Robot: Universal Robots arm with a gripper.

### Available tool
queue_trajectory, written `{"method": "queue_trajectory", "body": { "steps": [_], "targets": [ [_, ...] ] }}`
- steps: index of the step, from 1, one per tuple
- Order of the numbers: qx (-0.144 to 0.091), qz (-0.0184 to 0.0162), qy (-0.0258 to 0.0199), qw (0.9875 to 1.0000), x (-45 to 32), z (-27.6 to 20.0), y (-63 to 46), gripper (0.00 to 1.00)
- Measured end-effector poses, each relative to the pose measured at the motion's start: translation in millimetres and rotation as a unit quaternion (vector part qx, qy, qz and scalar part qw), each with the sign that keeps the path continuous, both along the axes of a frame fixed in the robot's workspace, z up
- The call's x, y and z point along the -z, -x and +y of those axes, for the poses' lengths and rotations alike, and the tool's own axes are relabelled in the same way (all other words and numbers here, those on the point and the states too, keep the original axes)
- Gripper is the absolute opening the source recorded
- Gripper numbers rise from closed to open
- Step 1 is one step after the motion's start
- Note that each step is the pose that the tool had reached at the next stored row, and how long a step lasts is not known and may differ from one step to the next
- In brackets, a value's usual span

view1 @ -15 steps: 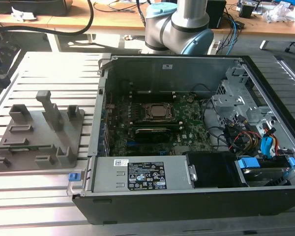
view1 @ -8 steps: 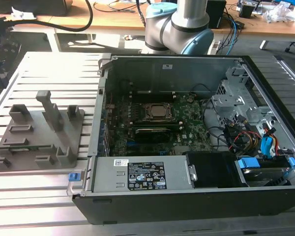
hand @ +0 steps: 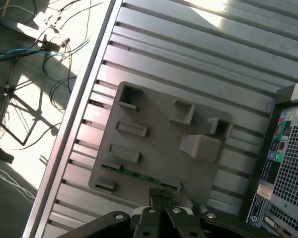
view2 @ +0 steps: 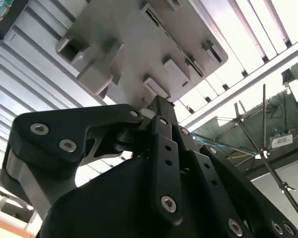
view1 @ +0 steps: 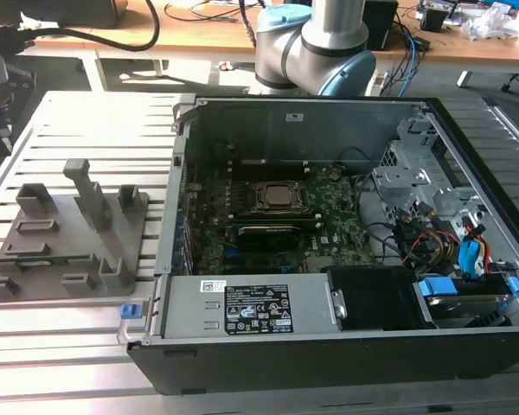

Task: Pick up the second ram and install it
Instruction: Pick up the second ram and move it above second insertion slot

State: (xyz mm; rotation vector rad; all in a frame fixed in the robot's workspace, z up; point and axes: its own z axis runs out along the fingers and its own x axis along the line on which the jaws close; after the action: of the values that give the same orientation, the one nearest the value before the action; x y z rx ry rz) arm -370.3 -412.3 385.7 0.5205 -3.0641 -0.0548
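We see the ram (hand: pixel 136 174) seated in a slot of the tray (hand: pixel 159 144) on the counter (hand: pixel 188 49). Our end effector (hand: pixel 161 192) hovers near it, closed narrow, holding nothing. We judge it light, stiff, fragile (pinch its long edges, never chips).

The second ram (hand: pixel 136 174) is a thin, long, narrow green circuit-board stick. It sits level and straight on the gray fixture plate (hand: pixel 159 144), which rests flat on the slotted metal counter (hand: pixel 188 59). It runs parallel to one long edge of the plate and close to it, spanning much of that edge. Each end is tucked against a small raised gray block (hand: pixel 111 165). In the exterior view it shows as a slim dark-green line (view1: pixel 50 258) near the plate's edge closest to the camera.
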Motion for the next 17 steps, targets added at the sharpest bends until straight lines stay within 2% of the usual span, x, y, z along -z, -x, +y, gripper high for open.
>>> {"method": "queue_trajectory", "body": {
  "steps": [3,5,6,7,10,11,13,15,16,17],
  "targets": [
    [-0.029,0.0000,0.0000,0.9996,0.0,0.0,0.0,0.11],
    [-0.053,0.0000,0.0000,0.9986,0.0,0.0,0.0,0.11],
    [-0.067,0.0000,0.0000,0.9978,0.0,0.0,0.0,0.11],
    [-0.086,0.0000,0.0000,0.9963,0.0,0.0,0.0,0.11],
    [-0.143,0.0000,0.0000,0.9897,0.0,0.0,0.0,0.11],
    [-0.162,0.0000,0.0000,0.9868,0.0,0.0,0.0,0.11],
    [-0.183,0.0000,0.0000,0.9832,0.0,0.0,0.0,0.11],
    [-0.214,0.0000,0.0000,0.9768,0.0,0.0,0.0,0.11],
    [-0.223,0.0000,0.0000,0.9748,0.0,0.0,0.0,0.11],
    [-0.234,0.0000,0.0000,0.9724,0.0,0.0,0.0,0.11]
  ]
}}
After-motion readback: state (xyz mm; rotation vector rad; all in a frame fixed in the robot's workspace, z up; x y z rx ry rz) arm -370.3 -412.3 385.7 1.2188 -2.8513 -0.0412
